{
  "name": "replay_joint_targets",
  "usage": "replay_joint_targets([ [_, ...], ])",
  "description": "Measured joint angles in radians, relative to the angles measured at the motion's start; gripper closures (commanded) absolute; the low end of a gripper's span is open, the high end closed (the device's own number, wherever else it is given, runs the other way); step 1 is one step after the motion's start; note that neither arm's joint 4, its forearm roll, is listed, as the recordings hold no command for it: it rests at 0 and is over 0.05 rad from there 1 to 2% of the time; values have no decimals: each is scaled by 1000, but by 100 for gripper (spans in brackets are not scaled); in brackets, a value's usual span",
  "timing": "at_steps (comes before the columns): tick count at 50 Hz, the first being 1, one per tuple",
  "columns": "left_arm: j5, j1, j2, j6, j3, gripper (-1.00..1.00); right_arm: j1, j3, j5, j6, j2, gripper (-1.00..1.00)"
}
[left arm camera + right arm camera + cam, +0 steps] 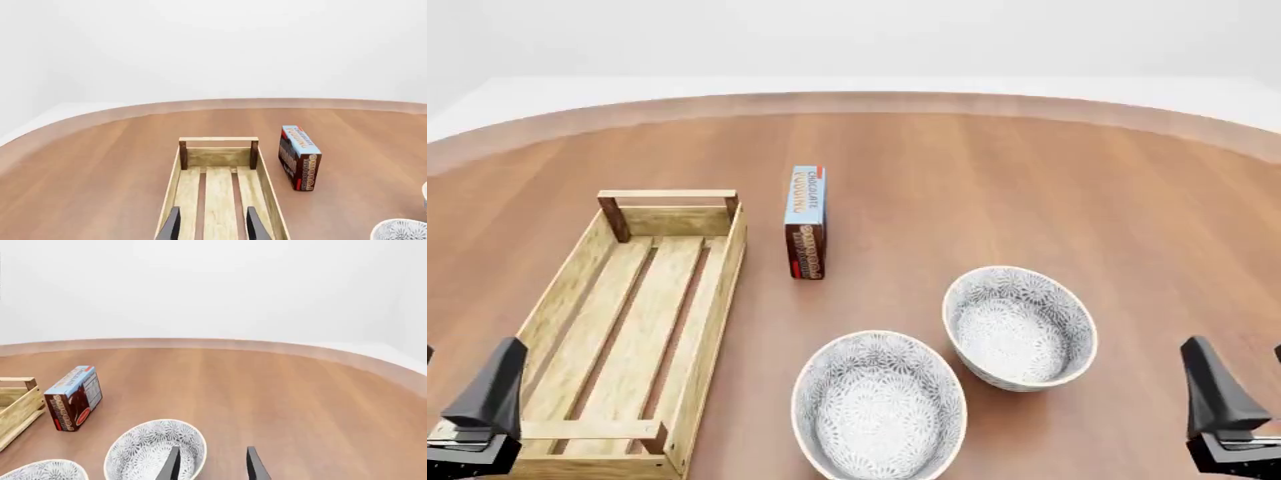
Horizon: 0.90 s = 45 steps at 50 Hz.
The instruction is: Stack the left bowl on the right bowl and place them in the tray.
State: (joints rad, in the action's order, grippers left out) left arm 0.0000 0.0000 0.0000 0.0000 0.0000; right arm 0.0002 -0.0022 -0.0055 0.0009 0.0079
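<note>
Two grey-and-white patterned bowls sit side by side on the wooden table. The left bowl [878,408] is nearer the front edge, and the right bowl [1018,325] [140,450] touches or almost touches it. The tray [714,300] [218,139], a long light-wood crate, lies at the left and holds nothing. My left gripper [467,352] [213,220] hovers open over the tray's near end. At the front right, apart from both bowls, my right gripper [1234,346] [212,462] is open and holds nothing. The left bowl [43,471] [400,230] shows only partly in the wrist views.
A small upright blue-and-brown chocolate box [806,222] [300,157] [73,397] stands between the tray's far end and the bowls. The table's curved far edge [868,100] runs across the back.
</note>
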Motion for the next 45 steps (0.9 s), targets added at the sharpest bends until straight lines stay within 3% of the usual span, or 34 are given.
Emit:
replay_joint_targets([
  [10,0,0,0,0,0,-100,-4,-10,-22,-7,45,-100],
  [21,0,0,0,0,0,-100,71,-125,60,-56,85,-100],
  [45,0,0,0,0,0,-100,436,-552,164,-345,597,-100],
])
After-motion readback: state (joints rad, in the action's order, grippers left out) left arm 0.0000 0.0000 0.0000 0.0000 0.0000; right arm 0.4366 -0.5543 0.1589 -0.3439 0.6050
